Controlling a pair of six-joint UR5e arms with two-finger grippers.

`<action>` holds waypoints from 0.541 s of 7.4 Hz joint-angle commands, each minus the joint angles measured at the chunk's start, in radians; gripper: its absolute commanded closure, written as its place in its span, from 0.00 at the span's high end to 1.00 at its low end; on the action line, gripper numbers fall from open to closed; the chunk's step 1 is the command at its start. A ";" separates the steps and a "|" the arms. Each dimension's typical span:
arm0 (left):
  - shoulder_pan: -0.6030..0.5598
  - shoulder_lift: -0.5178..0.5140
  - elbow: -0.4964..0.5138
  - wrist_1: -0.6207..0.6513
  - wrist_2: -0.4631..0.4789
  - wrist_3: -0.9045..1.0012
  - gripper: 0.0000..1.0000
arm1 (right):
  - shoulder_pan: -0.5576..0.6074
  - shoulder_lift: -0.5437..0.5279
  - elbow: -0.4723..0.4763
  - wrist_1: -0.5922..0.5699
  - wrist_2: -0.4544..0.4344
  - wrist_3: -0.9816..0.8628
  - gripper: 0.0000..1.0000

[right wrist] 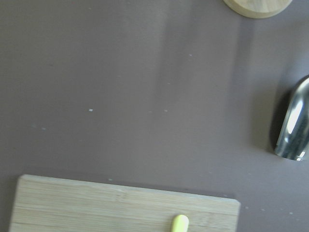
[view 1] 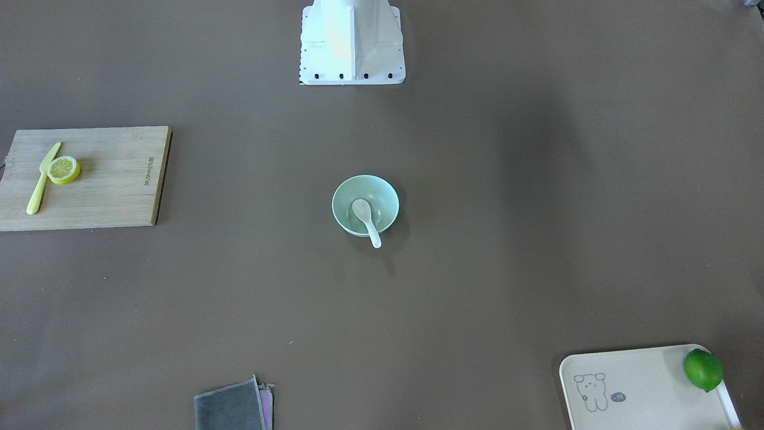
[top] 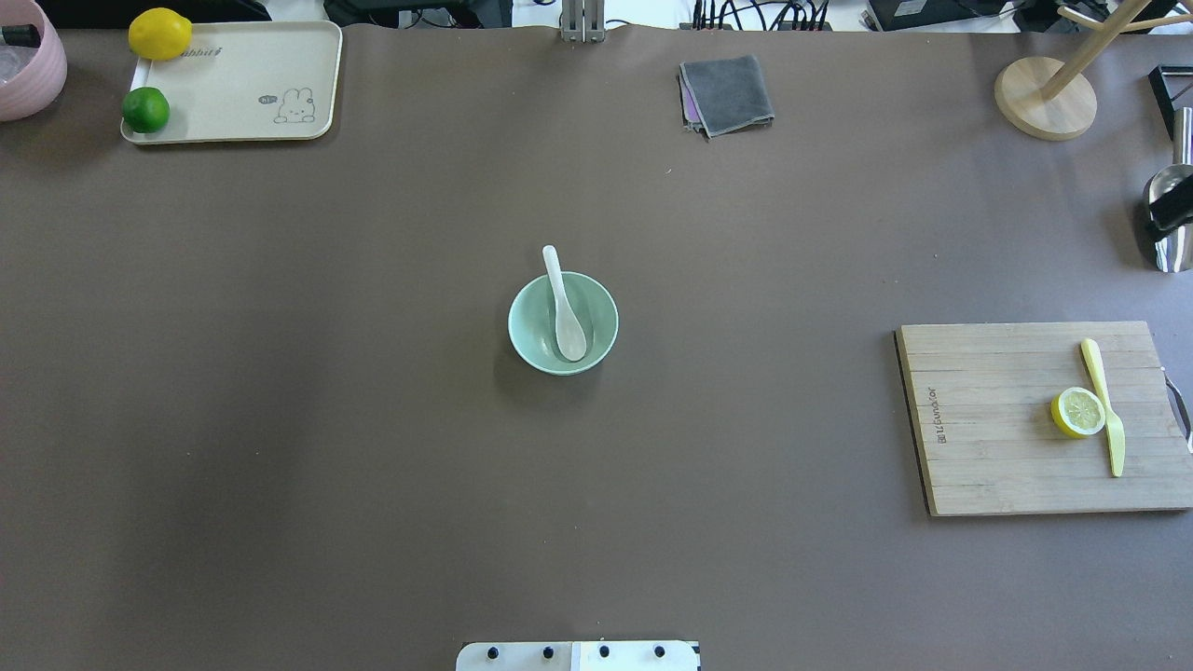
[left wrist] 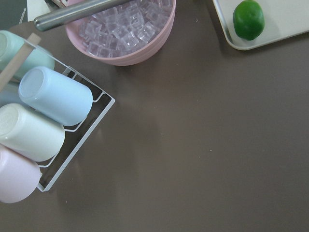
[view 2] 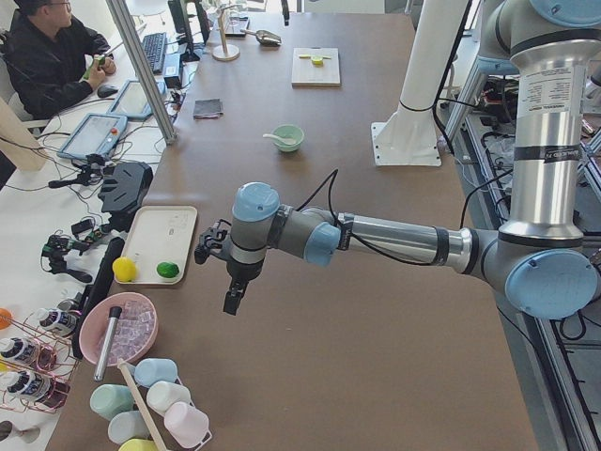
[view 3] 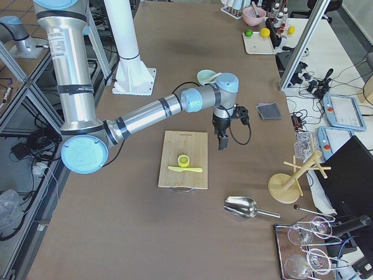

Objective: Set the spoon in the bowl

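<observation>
Left arm (view 2: 394,240) stretched level, left claw (view 2: 233,303) pointing down, right arm (view 3: 145,114) likewise, right claw (view 3: 221,142) down, grip unclear

2 opposed exterior views, both looking down, share the bowl (top: 533,328).

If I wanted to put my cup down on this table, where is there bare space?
Widest bare stretch: between the pale mint-green bowl mid-table and the cream tray at the far left corner. Also bare: bowl to wooden cutting board. Crowded: the far right corner, with wooden stand and metal scoop.
</observation>
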 commanded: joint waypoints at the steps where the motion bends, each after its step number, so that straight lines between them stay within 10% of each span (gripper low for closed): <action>1: -0.025 0.040 0.010 0.002 -0.041 -0.005 0.98 | 0.113 -0.072 -0.076 0.007 0.032 -0.128 1.00; 4: -0.028 0.059 0.011 0.001 -0.100 -0.012 0.98 | 0.193 -0.089 -0.152 0.010 0.086 -0.129 1.00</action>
